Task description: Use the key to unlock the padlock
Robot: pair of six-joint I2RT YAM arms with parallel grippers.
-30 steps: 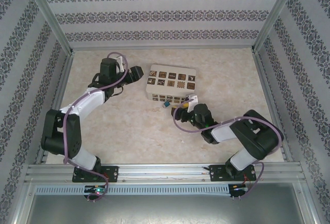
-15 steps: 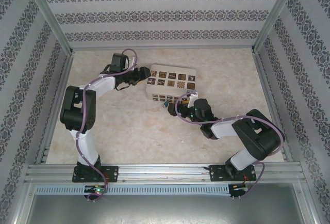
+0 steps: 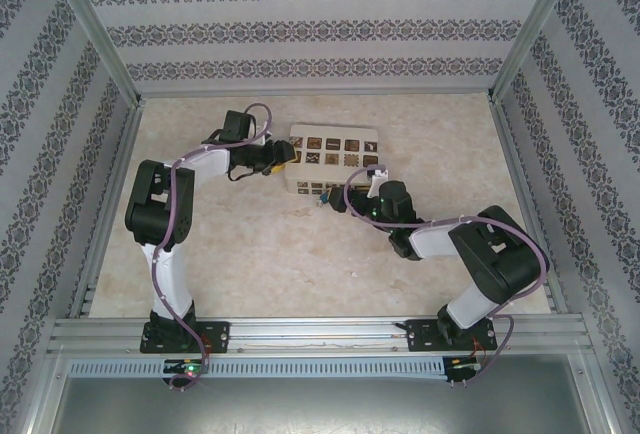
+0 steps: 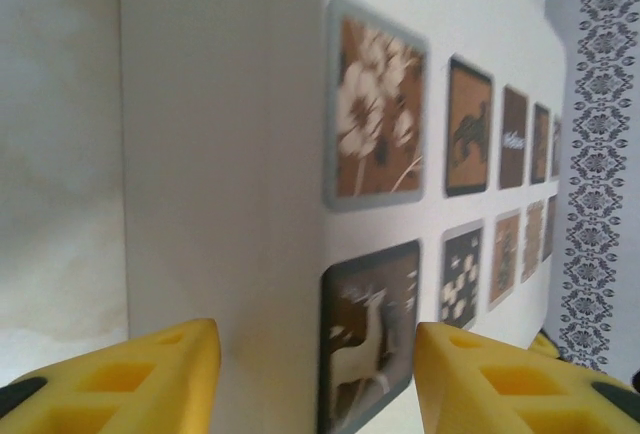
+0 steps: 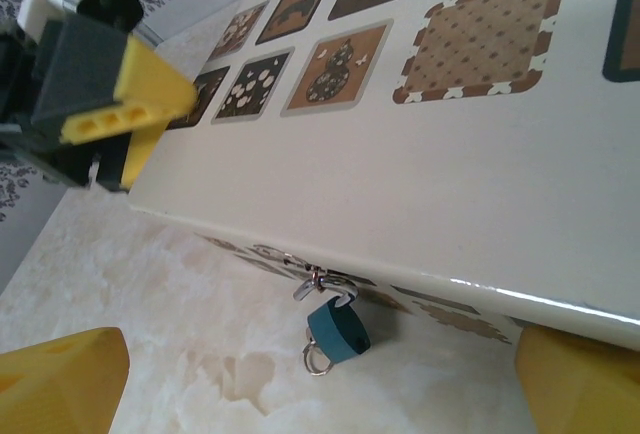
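The padlock (image 5: 336,331) is a tiny thing: blue body, thin silvery shackle, hooked through a small metal fitting low on the near long side of the cream box (image 5: 400,184). A little metal ring hangs at its bottom end, right down by the marbled worktop (image 5: 150,304). From overhead the padlock (image 3: 325,197) is just a speck against the box's (image 3: 333,159) near wall, towards its middle.

The right tool (image 5: 320,379) faces it from the near side with its yellow fingers (image 5: 60,379) spread wide to either side of the padlock, released and touching nothing. In the top view the right tool (image 3: 352,199) sits just beside the lock, its arm bending back to the near right.

The box lies flat with its dark picture tiles facing up: flowers, a deer, a dog, patterned squares. The left tool (image 3: 280,159) is at the box's left end. From its own wrist camera the left tool (image 4: 315,374) has the corner of the box (image 4: 220,154) between its yellow fingers (image 4: 150,379), one on the side wall, one over the tiled top. Whether they are pressing on the box or only straddling it, I cannot tell.
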